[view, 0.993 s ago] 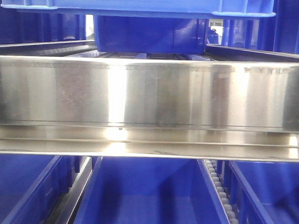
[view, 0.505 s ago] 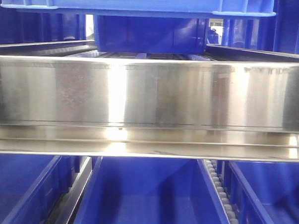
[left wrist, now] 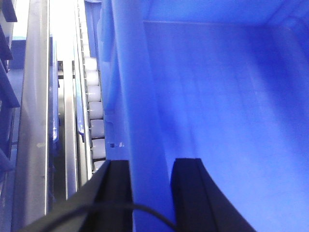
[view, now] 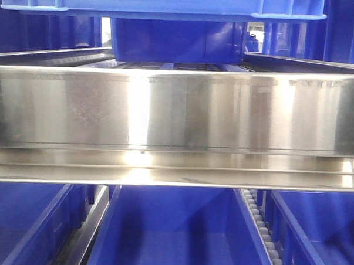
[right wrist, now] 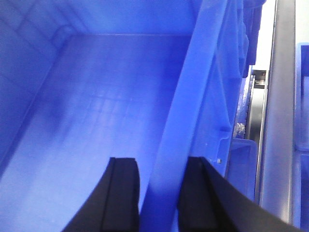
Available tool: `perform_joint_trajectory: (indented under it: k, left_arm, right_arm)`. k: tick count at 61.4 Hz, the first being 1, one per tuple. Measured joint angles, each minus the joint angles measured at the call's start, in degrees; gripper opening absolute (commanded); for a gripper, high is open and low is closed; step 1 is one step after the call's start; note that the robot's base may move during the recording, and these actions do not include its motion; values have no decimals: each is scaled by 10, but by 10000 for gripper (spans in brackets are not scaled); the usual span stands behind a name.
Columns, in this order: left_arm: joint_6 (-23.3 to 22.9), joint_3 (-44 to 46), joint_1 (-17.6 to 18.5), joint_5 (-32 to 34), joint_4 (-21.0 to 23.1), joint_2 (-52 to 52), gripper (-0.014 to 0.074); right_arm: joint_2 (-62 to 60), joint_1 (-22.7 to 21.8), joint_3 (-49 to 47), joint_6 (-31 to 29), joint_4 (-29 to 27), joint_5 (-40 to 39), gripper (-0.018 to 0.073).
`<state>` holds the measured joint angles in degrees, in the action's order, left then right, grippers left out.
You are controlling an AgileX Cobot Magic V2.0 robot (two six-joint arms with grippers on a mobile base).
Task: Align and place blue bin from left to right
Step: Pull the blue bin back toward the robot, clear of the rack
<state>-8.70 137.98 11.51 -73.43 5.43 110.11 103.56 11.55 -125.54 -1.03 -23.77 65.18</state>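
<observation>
The blue bin (view: 165, 2) hangs at the top of the front view, only its underside rim showing, above the steel shelf. My left gripper (left wrist: 150, 162) straddles the left wall of the bin (left wrist: 217, 96), one black finger outside and one inside, both pressed against the rim. My right gripper (right wrist: 158, 159) clamps the right wall of the bin (right wrist: 96, 96) the same way. The bin's inside is bare. Neither gripper shows in the front view.
A wide steel shelf beam (view: 178, 109) crosses the front view. A darker blue crate (view: 175, 41) sits behind it on the shelf. More blue crates (view: 172, 238) lie below, beside a roller track (view: 261, 224). White rollers (left wrist: 94, 111) and steel rails (left wrist: 36, 96) (right wrist: 277, 96) flank the bin.
In the front view the bin's rim has stayed where it was. Nothing else has moved.
</observation>
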Motion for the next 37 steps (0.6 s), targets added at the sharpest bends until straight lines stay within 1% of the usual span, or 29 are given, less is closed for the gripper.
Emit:
perform_joint_trajectory:
  k: [37]
  left_arm:
    - [0, 0, 0, 2, -1, 0, 1]
  right_arm:
    - [3, 0, 0, 0, 0, -1, -79]
